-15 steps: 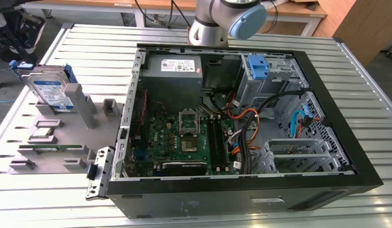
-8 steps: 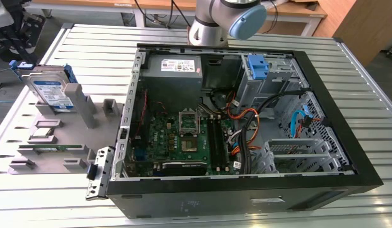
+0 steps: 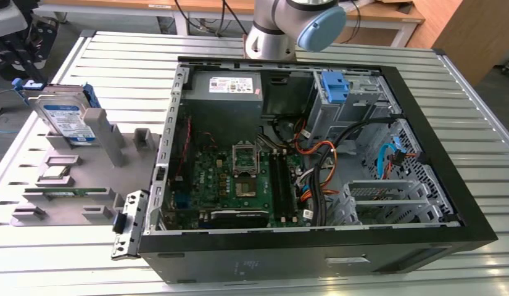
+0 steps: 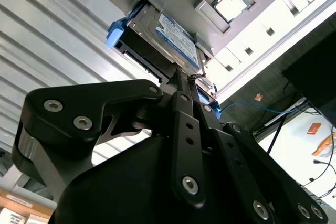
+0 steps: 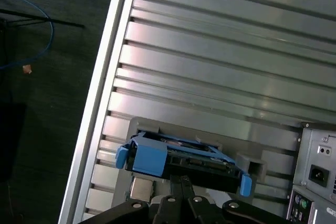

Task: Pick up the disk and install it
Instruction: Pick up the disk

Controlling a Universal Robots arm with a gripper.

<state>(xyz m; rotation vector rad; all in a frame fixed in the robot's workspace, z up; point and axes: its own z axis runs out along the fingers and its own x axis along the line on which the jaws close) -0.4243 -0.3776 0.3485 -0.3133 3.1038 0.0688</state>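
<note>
1. Closest to the cameras, the gripper's point(image 4: 184, 78) black linkage covers the lower part of the second wrist view. It hides the bottom edge of the disk point(image 4: 169, 38).
2. The fingers point(image 4: 185, 129) run side by side and are pressed together at the tips, with nothing between them. They point toward the disk in both wrist views. How close the tips are to it cannot be told.
3. The disk stands on edge in a grey holder point(image 3: 102, 154), label outward, clipped in its blue carrier frame point(image 5: 149, 157). In the first wrist view it is seen edge-on, so its label is out of sight.
4. A small square chip point(image 4: 231, 4) lies in a pocket of the same holder, beside the disk.
5. The holder sits on the slatted metal worktop point(image 5: 220, 51), at the exterior view's left, just beside the open computer case point(image 3: 320, 166).
6. The case lies on its side with board and cables exposed. The first wrist view cuts it off at the picture's edge.
7. Behind the case, the arm point(image 3: 283, 24) rises from the worktop's far side, and the exterior view's upper border cuts it off.
8. Beyond the worktop's edge, a blue cable point(image 5: 39, 35) loops across the dark floor.
</note>
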